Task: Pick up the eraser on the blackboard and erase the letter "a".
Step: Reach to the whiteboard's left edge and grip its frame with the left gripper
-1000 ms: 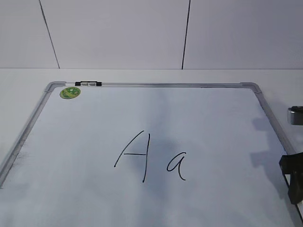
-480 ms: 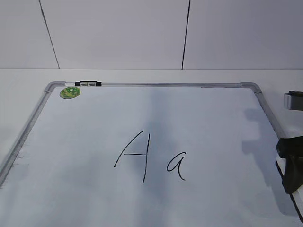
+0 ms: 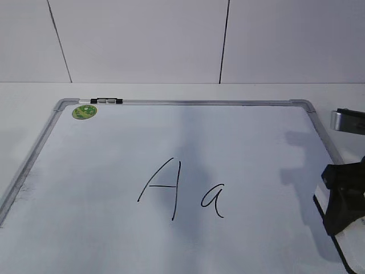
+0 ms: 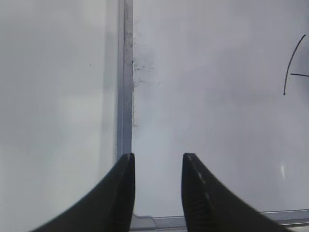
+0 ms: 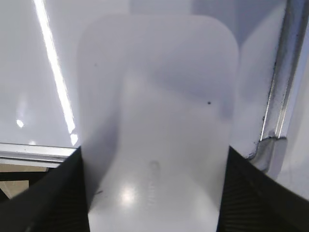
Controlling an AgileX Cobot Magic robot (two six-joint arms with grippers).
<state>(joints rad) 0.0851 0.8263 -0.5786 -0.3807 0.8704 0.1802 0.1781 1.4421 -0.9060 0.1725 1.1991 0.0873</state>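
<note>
The blackboard (image 3: 114,148) lies flat on the white table, with a capital "A" (image 3: 162,188) and the small letter "a" (image 3: 212,200) to its right. My right gripper (image 3: 342,200) is at the board's right edge, well right of the "a". It is shut on the white eraser (image 3: 348,228). In the right wrist view the eraser (image 5: 154,121) fills the space between the jaws (image 5: 153,150), over the board near its frame (image 5: 277,96). My left gripper (image 4: 157,157) is open and empty over the board's left frame (image 4: 124,96); it is out of the exterior view.
A small black-and-white marker (image 3: 106,101) lies on the board's top frame, beside a round green sticker (image 3: 84,112). A stroke of the capital "A" (image 4: 289,72) shows at the right of the left wrist view. A white tiled wall stands behind the table.
My right gripper with the eraser has moved left from the frame's right edge onto the board's right side. The left arm stays out of the exterior view.
</note>
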